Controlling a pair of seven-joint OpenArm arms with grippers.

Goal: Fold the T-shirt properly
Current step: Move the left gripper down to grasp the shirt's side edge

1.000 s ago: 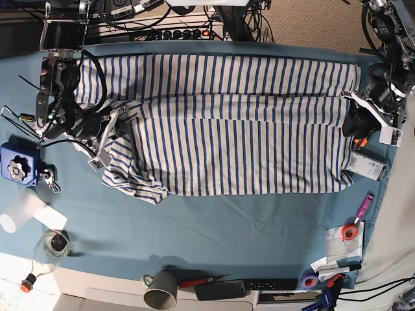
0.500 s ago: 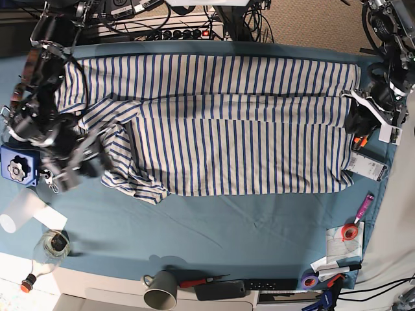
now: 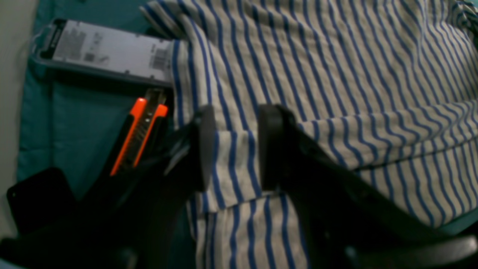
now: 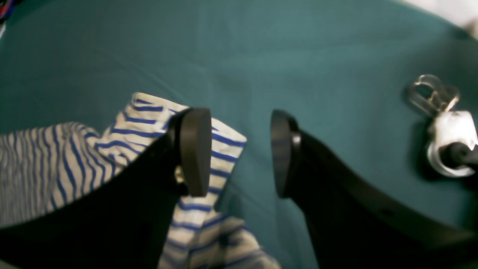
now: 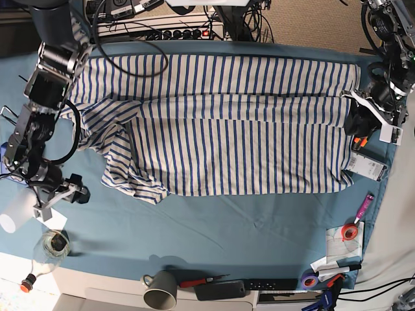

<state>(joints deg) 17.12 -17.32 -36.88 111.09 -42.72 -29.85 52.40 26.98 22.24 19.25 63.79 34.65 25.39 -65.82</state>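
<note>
2 jaws: left hovers empty above T-shirt (image 3: 336, 74) hem, right gapes empty.

Counted against one T-shirt (image 5: 240, 123) as landmark.

Two grippers: left gripper (image 3: 233, 147) at the shirt's hem end, right gripper (image 4: 239, 151) just off its sleeve end.

Two tape rolls below the hem corner in the base view: red tape roll (image 5: 350, 232) and purple tape roll (image 5: 308, 280).

One pink marker (image 5: 364, 207) and one labelled box (image 5: 366, 167) near that same corner.

One orange-handled knife (image 3: 139, 129) just beside the hem.

One mug (image 5: 161, 289) well below the shirt.

One bottle (image 5: 48, 249) and one white cup (image 5: 19, 212) below the sleeve end.

One power strip (image 5: 175, 32) above the shirt.
</note>
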